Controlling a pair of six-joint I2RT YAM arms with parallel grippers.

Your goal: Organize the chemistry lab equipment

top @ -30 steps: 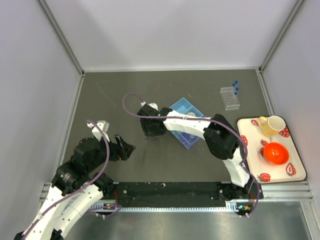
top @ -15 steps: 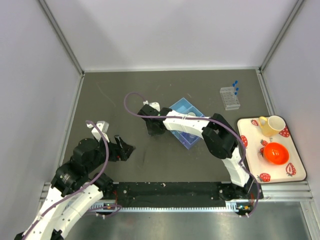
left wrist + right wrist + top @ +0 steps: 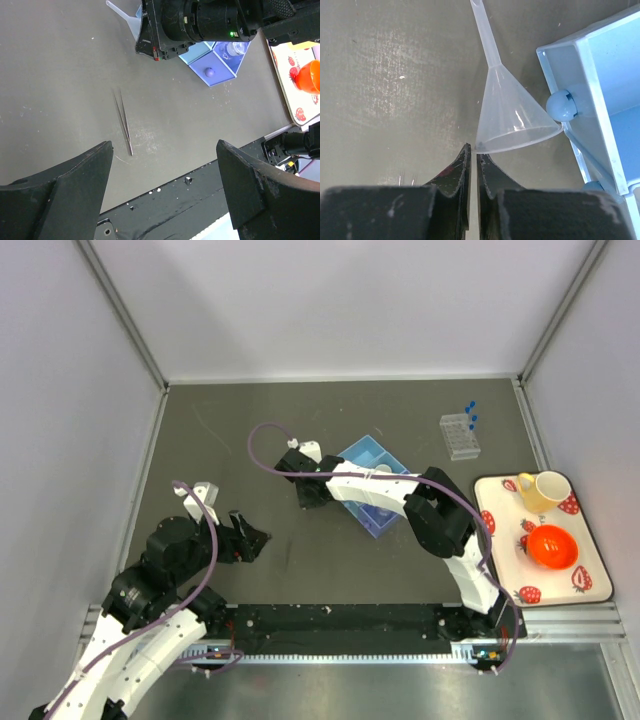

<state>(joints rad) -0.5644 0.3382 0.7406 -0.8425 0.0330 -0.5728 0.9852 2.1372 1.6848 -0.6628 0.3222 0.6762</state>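
A small clear funnel (image 3: 512,120) lies on its side on the grey table, spout pointing away, next to a light blue compartment box (image 3: 600,90). My right gripper (image 3: 473,149) is shut, its fingertips pinching the left edge of the funnel's wide rim. From above, that gripper (image 3: 303,468) sits just left of the blue box (image 3: 375,475). A clear holed tube rack (image 3: 459,435) with blue-capped test tubes (image 3: 470,412) stands at the back right. My left gripper (image 3: 164,150) hangs open and empty over the near left table, with thin metal tweezers (image 3: 123,120) lying ahead of it.
A strawberry-patterned tray (image 3: 590,585) at the right edge carries a yellow mug (image 3: 543,490) and an orange bowl (image 3: 552,546). The black rail (image 3: 340,625) runs along the near edge. White walls enclose the table on three sides.
The right gripper's jaws have closed onto the funnel's rim, and that wrist has shifted slightly to the right. The left arm has stayed still.
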